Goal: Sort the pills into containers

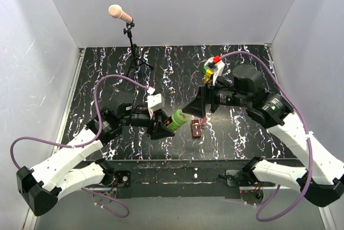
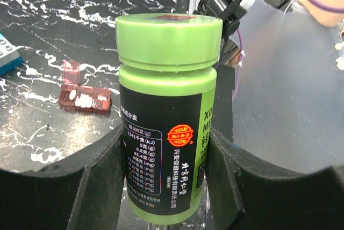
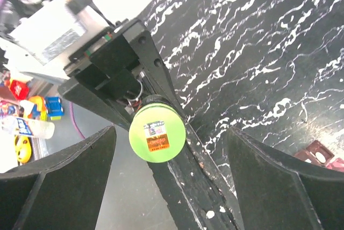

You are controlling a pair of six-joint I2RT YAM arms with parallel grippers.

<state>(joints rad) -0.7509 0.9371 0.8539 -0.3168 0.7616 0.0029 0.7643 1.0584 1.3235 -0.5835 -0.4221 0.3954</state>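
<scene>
Under both hands spreads your black, white-veined table (image 1: 107,63), flat and glossy. Your left gripper (image 1: 167,124) is clamped around the body of the green bottle (image 2: 166,122), holding it off the table and tipped so the cap (image 3: 157,136) faces your right gripper (image 1: 192,108). That one stands wide apart and empty just in front of the cap, likely ready to unscrew it. The bottle is a smooth plastic cylinder with a black label. On the table near the right fingers lies the translucent red-brown box (image 2: 106,103), flap up, holding small white pills (image 2: 83,100).
</scene>
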